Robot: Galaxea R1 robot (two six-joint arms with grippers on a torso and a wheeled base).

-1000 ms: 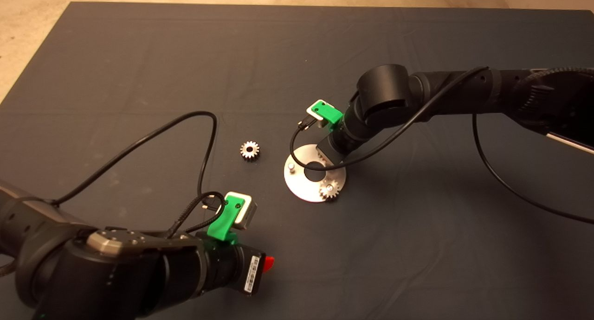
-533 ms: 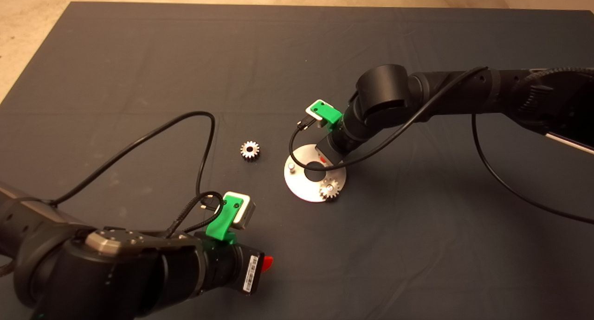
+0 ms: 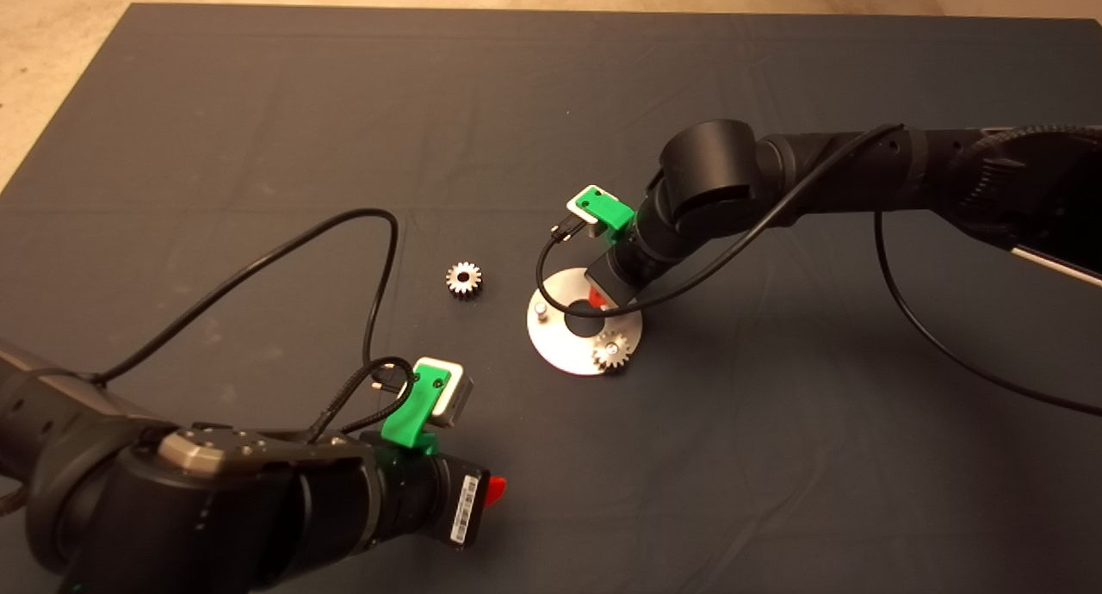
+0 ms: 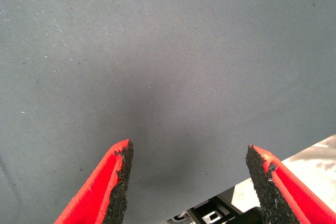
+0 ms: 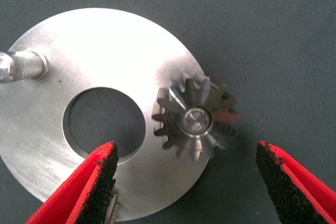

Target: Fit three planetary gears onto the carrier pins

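The round silver carrier plate (image 3: pixel 560 351) lies mid-mat. One planetary gear (image 3: pixel 611 350) sits on its near pin, and a bare pin (image 3: pixel 540 310) stands at its left. A loose gear (image 3: pixel 464 279) lies on the mat left of the plate. My right gripper (image 3: pixel 596 297) hovers over the plate's far right part and hides the third pin. In the right wrist view it is open (image 5: pixel 185 150) and empty, above the seated gear (image 5: pixel 195 120), the bare pin (image 5: pixel 21 66) and the plate (image 5: pixel 105 45). My left gripper (image 3: pixel 495 489) is open (image 4: pixel 189 153) over bare mat at the front left.
Black cables loop from both wrists; the left one (image 3: pixel 379 258) arcs over the mat left of the loose gear. The dark mat (image 3: pixel 775 456) extends on all sides. Bare floor (image 3: pixel 52 26) shows at the far left.
My right gripper has opened over the plate, and one of its red fingers now shows beside the centre hole. The left arm has barely moved. The gears lie as before.
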